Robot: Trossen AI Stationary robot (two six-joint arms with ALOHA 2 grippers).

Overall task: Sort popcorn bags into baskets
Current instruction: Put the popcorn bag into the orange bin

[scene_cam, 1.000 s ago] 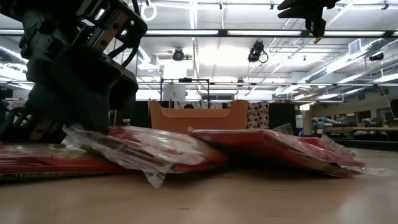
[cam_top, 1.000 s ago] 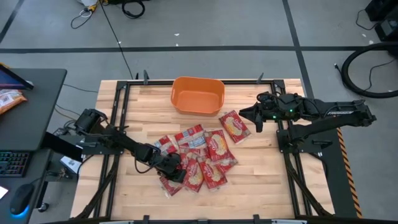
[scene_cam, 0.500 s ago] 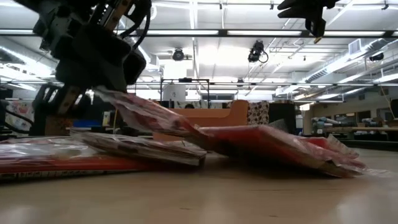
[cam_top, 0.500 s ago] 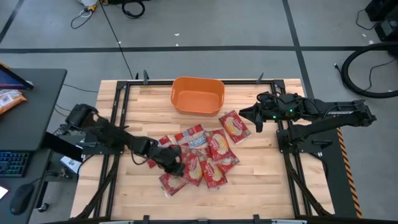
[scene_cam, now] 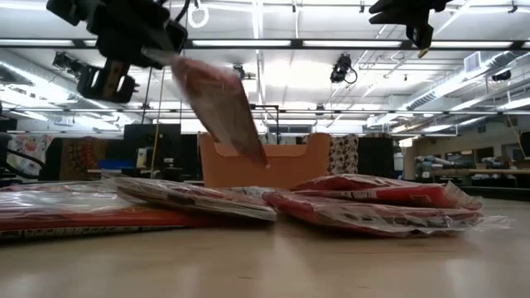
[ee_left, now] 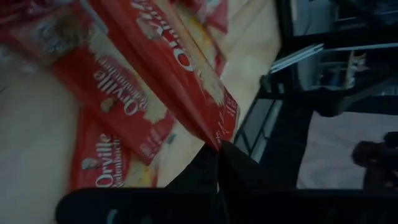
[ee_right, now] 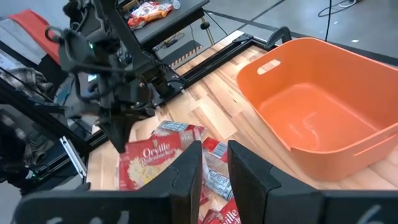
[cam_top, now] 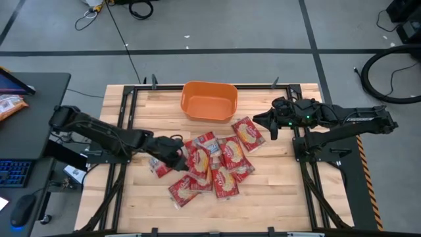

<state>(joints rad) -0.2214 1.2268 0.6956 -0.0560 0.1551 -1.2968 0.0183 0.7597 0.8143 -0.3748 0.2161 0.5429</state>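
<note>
An orange basket [cam_top: 209, 101] stands at the table's far middle. Several red popcorn bags [cam_top: 227, 168] lie overlapping in a pile on the wood at the table's centre, and one [cam_top: 248, 133] lies apart near the right arm. My left gripper [cam_top: 172, 153] is at the pile's left side, shut on one popcorn bag [scene_cam: 219, 103] that hangs above the pile. My right gripper [ee_right: 214, 168] hovers high by the table's right edge, open, with nothing between its fingers. My left gripper pinches the bag by a corner of its sealed end [ee_left: 217, 138] between its two fingers. The fingers come from the table's left, slanting down. The bag hangs tilted below and ahead of the fingers, its lower end [scene_cam: 252, 149] clear above the pile.
Black frame rails [cam_top: 125, 112] run along the table's left and right sides. A dark desk [cam_top: 33, 112] with a keyboard and an orange snack bag [cam_top: 10, 105] stands left of the table. Bare wood lies in front of the pile and beside the basket.
My left gripper has risen and moved toward the table's far side, having closed on one bag. That bag first lifted at its held end, then came clear of the pile and now hangs tilted. The pile beneath has settled flatter.
</note>
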